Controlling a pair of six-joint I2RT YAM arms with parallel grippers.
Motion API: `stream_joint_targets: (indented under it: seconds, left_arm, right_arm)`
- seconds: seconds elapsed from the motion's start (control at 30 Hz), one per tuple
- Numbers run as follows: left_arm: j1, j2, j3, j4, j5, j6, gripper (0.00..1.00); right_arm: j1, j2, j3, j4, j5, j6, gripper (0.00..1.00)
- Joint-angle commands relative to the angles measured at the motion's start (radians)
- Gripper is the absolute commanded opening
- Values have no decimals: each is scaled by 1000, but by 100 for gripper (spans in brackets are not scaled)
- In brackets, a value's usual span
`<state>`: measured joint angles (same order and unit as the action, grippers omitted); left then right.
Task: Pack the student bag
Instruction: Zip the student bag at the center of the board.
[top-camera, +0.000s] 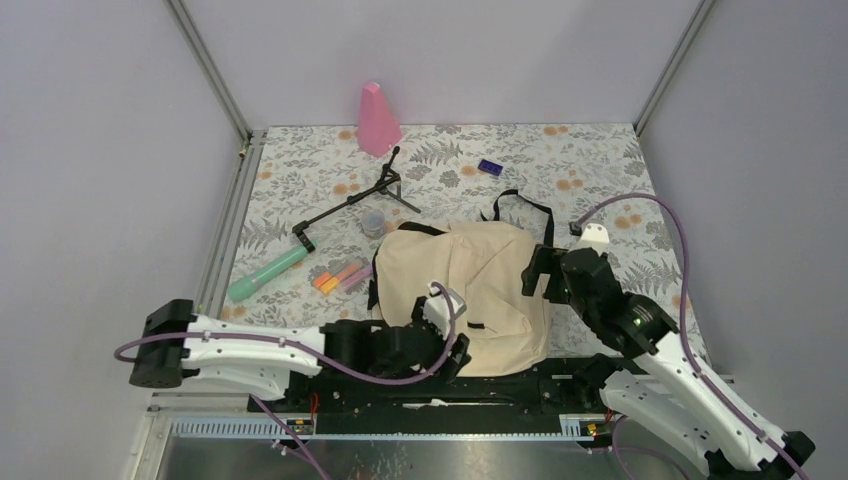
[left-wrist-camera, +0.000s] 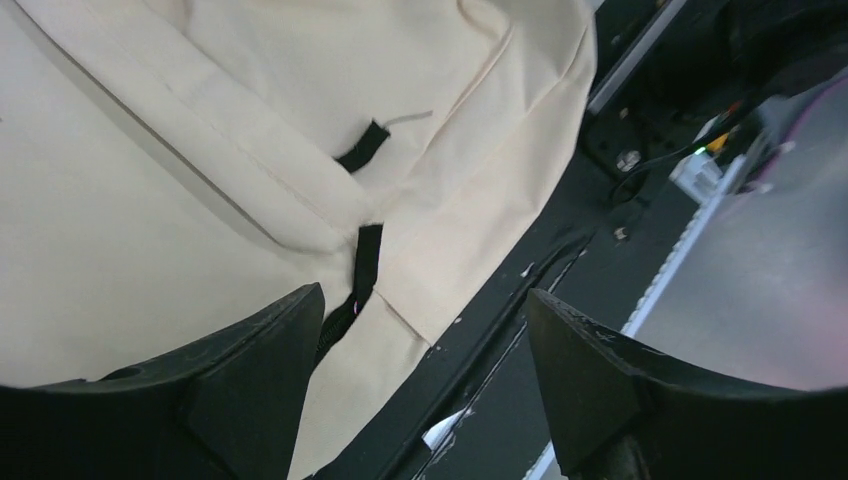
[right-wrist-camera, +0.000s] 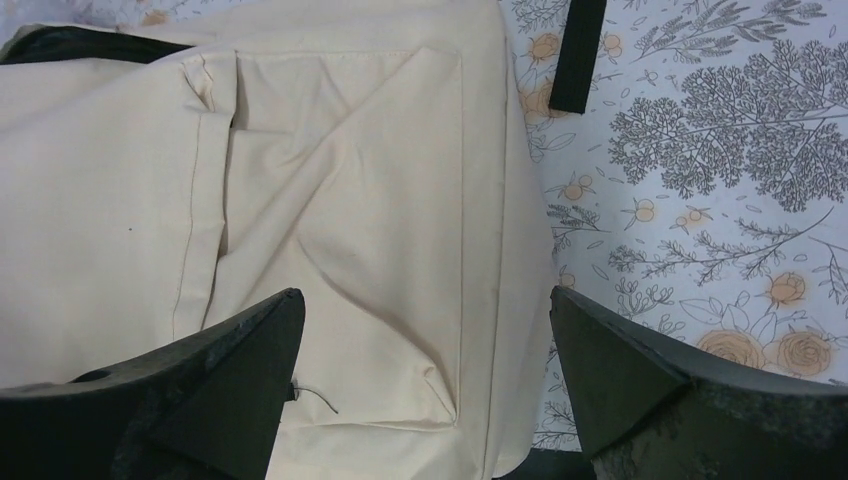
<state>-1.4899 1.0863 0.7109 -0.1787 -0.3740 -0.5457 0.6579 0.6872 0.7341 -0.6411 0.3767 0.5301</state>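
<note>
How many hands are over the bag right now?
2. The left hand hangs open over the near edge of the student bag; the right hand, open too, over its right edge. Neither is hidden.

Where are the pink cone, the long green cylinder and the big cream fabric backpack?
Pink cone (top-camera: 378, 120): top view, mid-body.
Long green cylinder (top-camera: 267, 274): top view, midway along it.
Big cream fabric backpack (top-camera: 488, 272): top view, bare front panel.

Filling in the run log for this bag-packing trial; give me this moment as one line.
student bag: lying flat | left fingers: open, above bag's near edge | right fingers: open, above bag's right edge | held: nothing
</note>
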Motion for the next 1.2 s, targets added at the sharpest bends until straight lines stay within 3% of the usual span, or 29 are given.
stream_joint_targets:
  seconds: [0.0, 0.23, 0.37, 0.73, 1.17]
  left_arm:
    - [-58, 90, 46, 49, -176, -53, 75]
    - [-61, 194, 43, 141, -217, 0, 60]
    - [-61, 257, 80, 94, -243, -2, 49]
    - [-61, 402, 176, -21, -315, -45, 39]
    - [-67, 423, 210, -214, -445, -162, 2]
  right_arm:
    - [-4, -82, -47, -55, 42, 92, 100]
    - [-4, -124, -89, -45, 5, 133, 100]
    - [-4, -97, -80, -34, -4, 137, 99]
    - [-4, -106, -97, -11, -12, 138, 99]
    - [-4, -120, -168, -172, -145, 232, 99]
